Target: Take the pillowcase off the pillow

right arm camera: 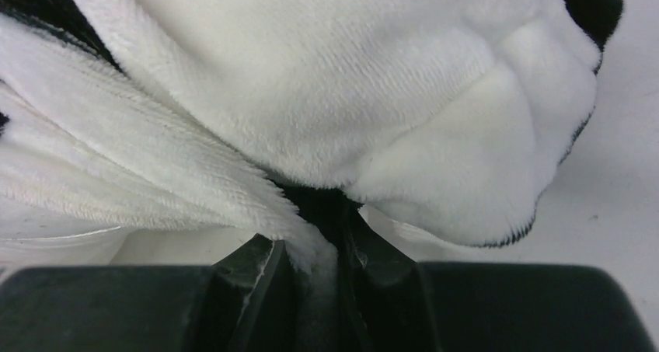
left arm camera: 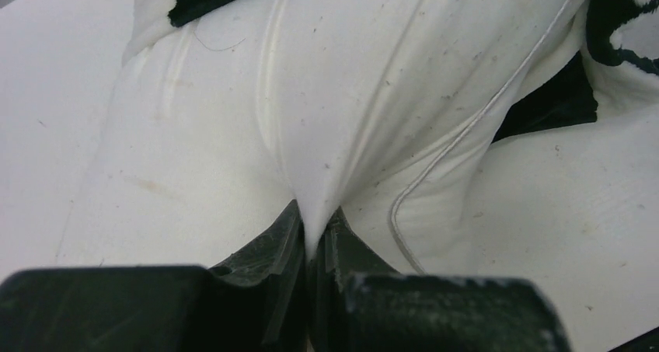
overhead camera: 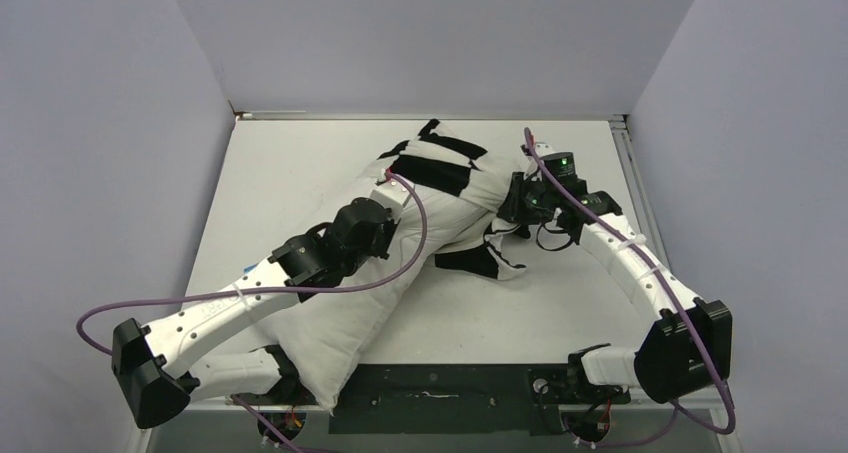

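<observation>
Overhead view: the pillow (overhead camera: 340,313) lies slantwise on the bench (overhead camera: 290,163), one end at the near edge toward the near-left corner, the other pointing to the far-right corner. The pillowcase (overhead camera: 440,163) is bunched over that far end only, with a loose flap trailing toward the bench's middle. Most of the cushion is already bare.

Left wrist view: the left gripper (left arm camera: 315,239) is clenched on a pinched ridge of the smooth white pillow cloth. A loose thread (left arm camera: 466,134) runs across it, and black patches of the cover show at the top corners.

Right wrist view: the right gripper (right arm camera: 319,251) is clamped on a fold of plush cover fabric, white pile with black behind it.

Step in hand, as judged: the final strip-off, one arm anchoring the cushion while the other holds the cover. The next move calls for drawing the cover toward the far-right corner, away from the anchored cushion, without either pinch slipping.

Only the wrist views show which cloth each tool grips. Only the overhead view shows how much cover remains on.
</observation>
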{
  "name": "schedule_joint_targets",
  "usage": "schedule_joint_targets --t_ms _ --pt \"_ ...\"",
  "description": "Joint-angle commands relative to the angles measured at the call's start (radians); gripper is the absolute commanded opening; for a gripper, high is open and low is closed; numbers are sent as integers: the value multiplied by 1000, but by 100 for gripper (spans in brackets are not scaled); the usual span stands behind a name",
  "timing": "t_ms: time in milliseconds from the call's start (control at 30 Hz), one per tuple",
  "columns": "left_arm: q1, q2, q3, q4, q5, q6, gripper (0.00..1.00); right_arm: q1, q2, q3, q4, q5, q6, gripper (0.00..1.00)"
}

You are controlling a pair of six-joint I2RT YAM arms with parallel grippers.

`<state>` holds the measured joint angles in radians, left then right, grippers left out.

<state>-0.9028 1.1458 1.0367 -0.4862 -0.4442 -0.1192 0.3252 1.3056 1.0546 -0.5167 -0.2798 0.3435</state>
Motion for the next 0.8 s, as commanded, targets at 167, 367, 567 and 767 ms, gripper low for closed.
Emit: schedule_joint_targets --t_ms 167,367,567,767 --pt "94 -150 -80 -29 -96 81 0 -235 -91 15 -5 95 10 5" --pt "97 -217 -123 15 -64 93 0 -310 -111 -9 2 70 58 5" --pt "85 -295 -162 67 38 105 0 -357 -112 -21 -16 71 75 5" --pt "-24 -360 -195 89 83 114 0 -357 -104 -27 -45 116 63 5"
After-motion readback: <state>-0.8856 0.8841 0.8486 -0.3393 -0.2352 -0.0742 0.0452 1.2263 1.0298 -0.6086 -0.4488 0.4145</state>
